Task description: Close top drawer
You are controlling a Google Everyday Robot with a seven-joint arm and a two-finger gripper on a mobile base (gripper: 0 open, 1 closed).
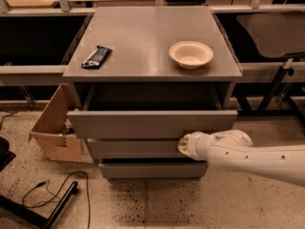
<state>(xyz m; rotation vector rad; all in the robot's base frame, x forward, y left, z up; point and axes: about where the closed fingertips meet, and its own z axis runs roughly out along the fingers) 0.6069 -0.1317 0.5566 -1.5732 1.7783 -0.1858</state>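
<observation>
The top drawer (151, 124) is a wide grey box with a plain flat front. It stands partly open, pulled out from under the cabinet top (143, 37), and its dark inside shows behind the front. My gripper (185, 145) is at the end of the white arm (248, 157), which reaches in from the right. It sits against the lower edge of the top drawer's front, right of the middle and in front of the shorter drawer front below (133, 148). The lowest drawer front (152, 170) is beneath that.
A white bowl (191, 54) and a black snack packet (96, 56) lie on the cabinet top. An open cardboard box (55, 128) stands against the cabinet's left side. Cables (52, 194) and a black stand base (28, 213) lie on the floor at the left. Tables flank both sides.
</observation>
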